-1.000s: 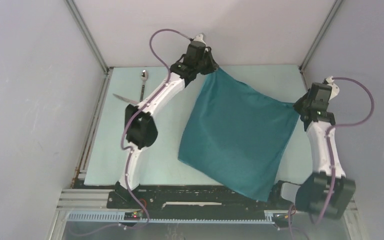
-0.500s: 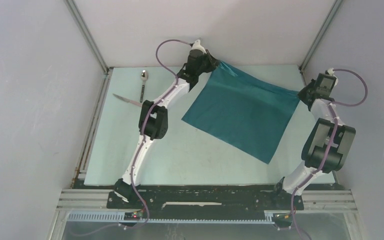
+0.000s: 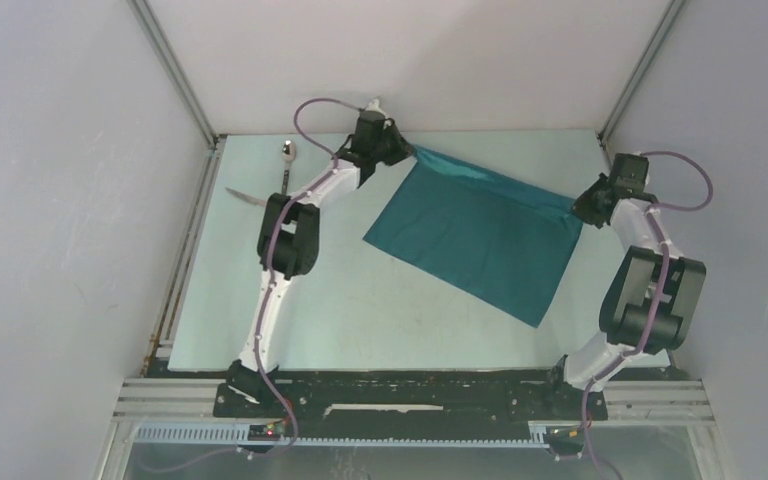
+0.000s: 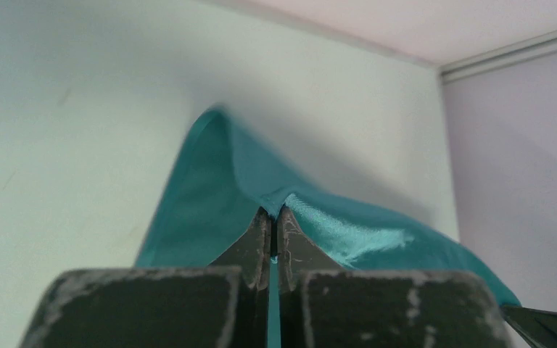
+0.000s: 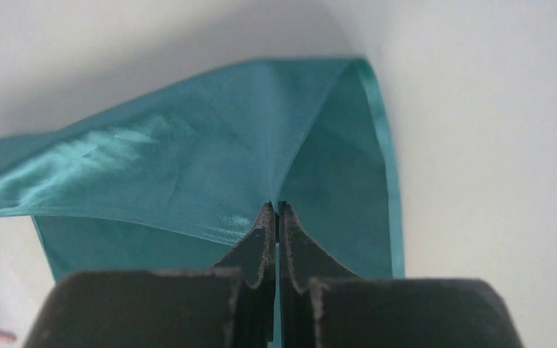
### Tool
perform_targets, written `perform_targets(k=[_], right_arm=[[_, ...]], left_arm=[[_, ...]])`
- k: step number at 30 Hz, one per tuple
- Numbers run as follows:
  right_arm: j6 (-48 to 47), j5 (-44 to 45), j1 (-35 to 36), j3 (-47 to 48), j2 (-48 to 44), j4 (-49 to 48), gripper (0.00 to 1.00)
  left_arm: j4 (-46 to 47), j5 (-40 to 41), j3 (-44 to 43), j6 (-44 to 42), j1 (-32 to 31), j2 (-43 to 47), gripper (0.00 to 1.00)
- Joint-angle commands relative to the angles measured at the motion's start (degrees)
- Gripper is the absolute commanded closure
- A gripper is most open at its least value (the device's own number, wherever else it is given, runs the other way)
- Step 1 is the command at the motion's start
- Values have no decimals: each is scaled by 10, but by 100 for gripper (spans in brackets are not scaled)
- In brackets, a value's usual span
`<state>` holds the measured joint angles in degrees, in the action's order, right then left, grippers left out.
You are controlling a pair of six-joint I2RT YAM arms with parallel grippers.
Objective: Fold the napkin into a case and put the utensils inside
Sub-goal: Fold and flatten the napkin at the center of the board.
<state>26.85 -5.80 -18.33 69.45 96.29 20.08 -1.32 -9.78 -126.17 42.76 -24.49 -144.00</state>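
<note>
Your napkin [image 3: 475,235] lies toward the far right of the table [image 3: 360,300]. Its far edge is lifted and drawn taut on a slant between the two arms. The left gripper [image 3: 405,152] is pressed together on the far-left corner, and the right gripper [image 3: 577,208] pinches the right-hand corner. From both, the cloth falls away from you to a bend, then runs back underneath toward you, its free edge resting flat. Bare surface lies nearer you for a fold. The spoon [image 3: 287,150] and knife [image 3: 250,198] sit close together, far left, on the left gripper's side.
</note>
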Motion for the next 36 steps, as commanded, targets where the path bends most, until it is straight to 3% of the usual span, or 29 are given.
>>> perform_targets(k=[1, 8, 17, 27, 36], right_arm=[[36, 31, 32, -40, -92, 107, 100], [39, 64, 90, -135, -177, 160, 100], [55, 19, 89, -241, -222, 151, 100], [42, 13, 56, -277, -265, 168, 100], [58, -4, 71, -322, -268, 144, 100]], left_arm=[[-79, -33, 126, 60, 28, 128, 100], [-234, -87, 194, 19, 31, 183, 100], [-224, -96, 358, -13, 27, 250, 100], [-335, -34, 339, -92, 44, 272, 100], [-337, -48, 364, -98, 38, 254, 100]])
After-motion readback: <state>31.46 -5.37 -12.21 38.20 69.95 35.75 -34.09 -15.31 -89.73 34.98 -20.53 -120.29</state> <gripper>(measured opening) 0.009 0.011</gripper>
